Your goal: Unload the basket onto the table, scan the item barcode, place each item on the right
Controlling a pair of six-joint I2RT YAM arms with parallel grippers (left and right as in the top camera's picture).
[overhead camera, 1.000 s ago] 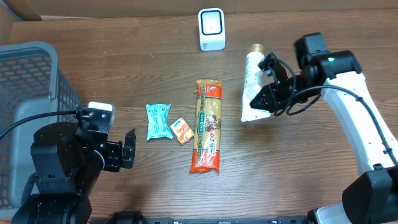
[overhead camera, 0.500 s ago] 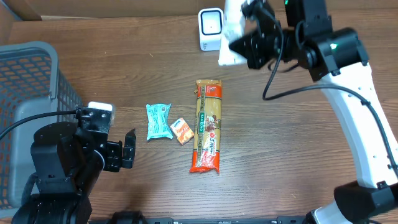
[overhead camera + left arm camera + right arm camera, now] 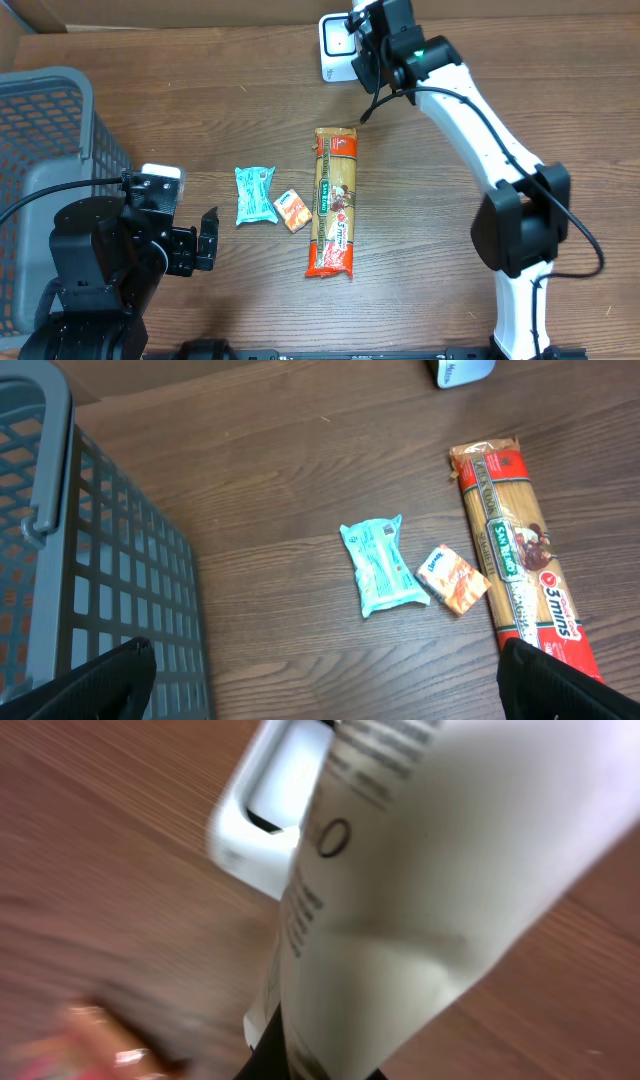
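- Right gripper (image 3: 372,52): jaws closed on a white tube (image 3: 420,890). It is raised at the far edge of the table, with the arm stretched across from the right side.
- White tube: held in the air just in front of the barcode scanner (image 3: 337,45). In the right wrist view its black-printed side fills most of the frame and hides part of the scanner. The print is too blurred to read, and no barcode can be made out.
- Barcode scanner: a small white upright unit with a pale, black-framed window, standing at the table's far middle.
- Left gripper (image 3: 207,240): jaws spread fully apart and holding nothing. It hangs high over the near left of the table, beside the basket.
- Spaghetti packet (image 3: 333,200): lies flat at the centre with its long side running away from the robot.
- Orange packet (image 3: 292,210): small, lying just left of the spaghetti.
- Teal pouch (image 3: 255,193): lies flat just left of the orange packet.
- Grey basket (image 3: 60,85): plastic mesh walls, at the left edge.
- Wooden table (image 3: 450,280): dark brown grain.
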